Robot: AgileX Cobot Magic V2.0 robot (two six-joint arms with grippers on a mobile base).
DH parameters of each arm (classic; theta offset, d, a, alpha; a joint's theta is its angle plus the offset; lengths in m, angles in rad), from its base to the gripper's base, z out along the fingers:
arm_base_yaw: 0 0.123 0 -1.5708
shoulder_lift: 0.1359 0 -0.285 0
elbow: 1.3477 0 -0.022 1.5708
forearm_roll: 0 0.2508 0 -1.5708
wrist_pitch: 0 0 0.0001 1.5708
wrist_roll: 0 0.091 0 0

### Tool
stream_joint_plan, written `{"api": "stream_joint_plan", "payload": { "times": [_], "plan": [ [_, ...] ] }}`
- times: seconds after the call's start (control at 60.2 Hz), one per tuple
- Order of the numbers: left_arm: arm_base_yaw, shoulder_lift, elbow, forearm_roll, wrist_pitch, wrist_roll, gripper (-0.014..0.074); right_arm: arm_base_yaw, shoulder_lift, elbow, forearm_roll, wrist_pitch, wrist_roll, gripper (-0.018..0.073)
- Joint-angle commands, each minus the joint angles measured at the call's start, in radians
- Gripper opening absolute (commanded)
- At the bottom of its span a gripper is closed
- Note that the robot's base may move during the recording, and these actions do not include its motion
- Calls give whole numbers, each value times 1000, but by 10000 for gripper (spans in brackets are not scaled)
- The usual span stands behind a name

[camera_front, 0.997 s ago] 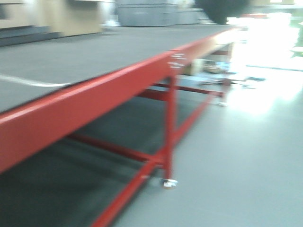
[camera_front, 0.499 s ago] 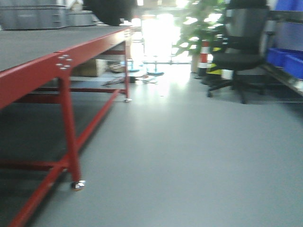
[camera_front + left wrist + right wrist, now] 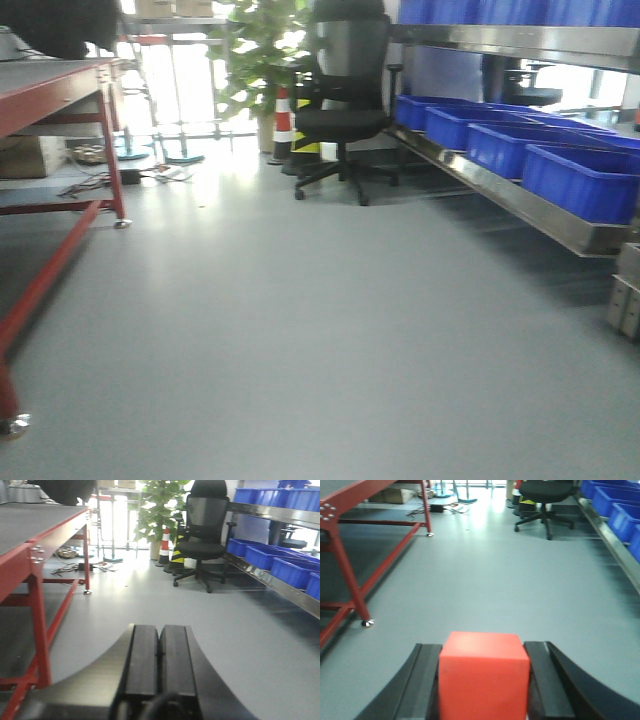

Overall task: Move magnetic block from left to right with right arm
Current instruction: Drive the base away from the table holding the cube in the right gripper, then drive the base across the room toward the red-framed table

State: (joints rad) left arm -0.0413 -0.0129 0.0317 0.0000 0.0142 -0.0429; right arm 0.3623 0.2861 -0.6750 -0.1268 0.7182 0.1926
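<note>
Magnetic block (image 3: pixel 483 672) square-on in right gripper (image 3: pixel 485 682)

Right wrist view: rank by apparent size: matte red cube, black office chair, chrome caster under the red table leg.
1. matte red cube: largest, though only because it sits in the right gripper, close to the lens.
2. black office chair: far off, cropped by the top edge.
3. chrome caster: smallest.

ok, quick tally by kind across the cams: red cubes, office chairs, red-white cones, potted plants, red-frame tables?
red cube: 1
office chair: 2
red-white cone: 1
potted plant: 1
red-frame table: 1
Total: 6
</note>
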Motion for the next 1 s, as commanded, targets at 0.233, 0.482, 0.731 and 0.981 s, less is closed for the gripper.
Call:
{"api": "stream_joint_plan", "payload": {
  "times": [0.233,0.482,0.731,0.981],
  "plan": [
    [-4,-15,10,0,-90,-4,-116,-6,11,-25,-11,-87,-9,286],
    [-4,-15,10,0,-90,-4,-116,-6,11,-25,-11,-87,-9,286],
    [-4,-15,10,0,-90,-4,-116,-6,11,-25,-11,-87,-9,286],
    [-4,-15,10,0,-90,-4,-116,-6,11,-25,-11,-87,-9,286]
  ]
}}
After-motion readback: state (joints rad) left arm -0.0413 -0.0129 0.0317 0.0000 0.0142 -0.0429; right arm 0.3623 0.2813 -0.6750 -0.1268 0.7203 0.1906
